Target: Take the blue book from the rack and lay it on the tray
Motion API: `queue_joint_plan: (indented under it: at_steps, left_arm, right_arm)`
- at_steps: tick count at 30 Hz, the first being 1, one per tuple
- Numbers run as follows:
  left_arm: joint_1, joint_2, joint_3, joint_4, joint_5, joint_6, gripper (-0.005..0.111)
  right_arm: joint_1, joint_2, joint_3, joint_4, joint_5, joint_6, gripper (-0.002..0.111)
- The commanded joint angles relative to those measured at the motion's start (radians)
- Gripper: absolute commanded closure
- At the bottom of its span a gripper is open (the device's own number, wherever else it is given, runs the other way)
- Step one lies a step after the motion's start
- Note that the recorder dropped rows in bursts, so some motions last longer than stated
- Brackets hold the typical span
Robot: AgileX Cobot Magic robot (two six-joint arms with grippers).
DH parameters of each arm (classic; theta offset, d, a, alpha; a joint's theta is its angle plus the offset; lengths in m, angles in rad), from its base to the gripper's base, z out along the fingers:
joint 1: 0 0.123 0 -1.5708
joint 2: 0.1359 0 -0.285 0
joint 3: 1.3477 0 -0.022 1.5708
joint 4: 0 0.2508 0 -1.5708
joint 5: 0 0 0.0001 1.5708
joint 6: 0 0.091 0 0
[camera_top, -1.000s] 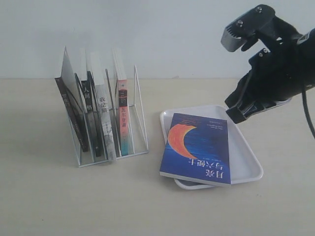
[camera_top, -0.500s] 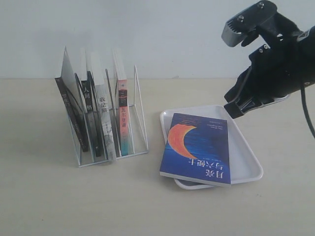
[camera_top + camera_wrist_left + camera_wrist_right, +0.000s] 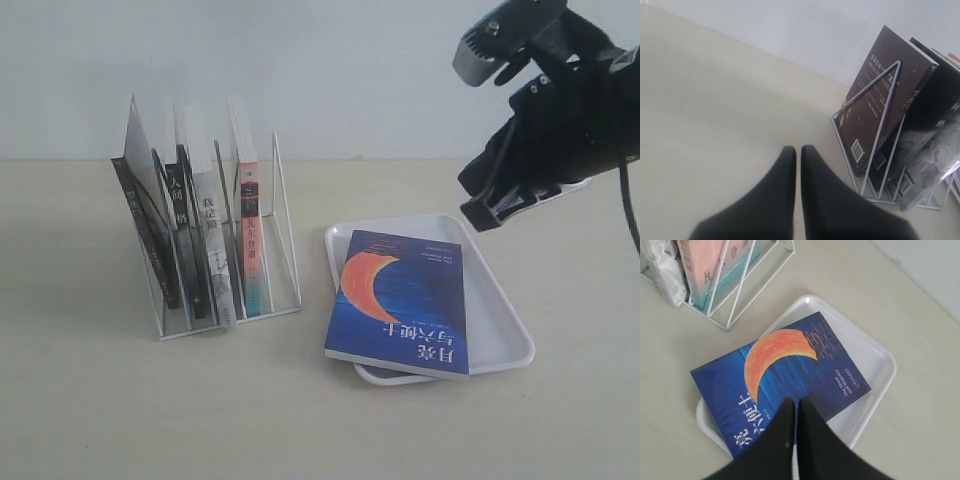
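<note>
The blue book (image 3: pixel 402 300) with its orange crescent lies face up on the white tray (image 3: pixel 497 305), its near edge hanging over the tray's front rim; the right wrist view shows the same blue book (image 3: pixel 785 370) and tray (image 3: pixel 875 375). My right gripper (image 3: pixel 482 215) hovers above the tray's far right corner, shut and empty, its fingertips (image 3: pixel 797 402) well above the cover. The wire rack (image 3: pixel 280 230) stands at the left with several books. My left gripper (image 3: pixel 798 150) is shut and empty above the bare table beside the rack (image 3: pixel 880 135).
In the rack stand dark-covered books (image 3: pixel 150 240), a grey-spined book (image 3: pixel 212 250) and a book with a pink and teal spine (image 3: pixel 250 245). A pale wall runs behind the beige table (image 3: pixel 100 400).
My right gripper has risen a little and drawn back from the tray. The blue book and the tray have not moved.
</note>
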Motion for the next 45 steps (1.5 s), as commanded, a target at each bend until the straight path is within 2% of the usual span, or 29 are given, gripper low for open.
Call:
queue_joint_plan:
  at_steps: [1, 5, 11, 17, 23, 27, 36, 41, 45]
  left_arm:
    - [0.002, -0.003, 0.003, -0.009, -0.005, 0.003, 0.103]
    - [0.002, -0.003, 0.003, -0.009, -0.005, 0.003, 0.103]
    - [0.002, -0.003, 0.003, -0.009, -0.005, 0.003, 0.103]
    - [0.002, -0.003, 0.003, -0.009, -0.005, 0.003, 0.103]
    - [0.002, -0.003, 0.003, -0.009, -0.005, 0.003, 0.103]
    - [0.002, -0.003, 0.003, -0.009, -0.005, 0.003, 0.103]
    - [0.002, -0.003, 0.003, -0.009, -0.005, 0.003, 0.103]
    - [0.002, -0.003, 0.003, -0.009, -0.005, 0.003, 0.103]
    - [0.002, -0.003, 0.003, -0.009, -0.005, 0.003, 0.103]
  right_arm:
    - [-0.006, -0.115, -0.004, 0.001, -0.028, -0.002, 0.107]
    - [-0.033, -0.313, 0.0, 0.005, -0.036, 0.03, 0.107]
    - [-0.179, -0.539, 0.147, 0.011, -0.096, 0.127, 0.107]
    - [-0.287, -0.732, 0.431, 0.05, -0.228, 0.215, 0.107]
    - [-0.287, -0.949, 0.789, 0.175, -0.48, 0.218, 0.107]
    - [-0.287, -1.077, 0.946, 0.194, -0.558, 0.253, 0.107]
    - [-0.287, -1.172, 0.979, 0.194, -0.608, 0.271, 0.107]
    - [-0.287, -1.174, 0.979, 0.171, -0.608, 0.343, 0.107]
    - [-0.287, -1.174, 0.979, -0.135, -0.608, 0.628, 0.107]
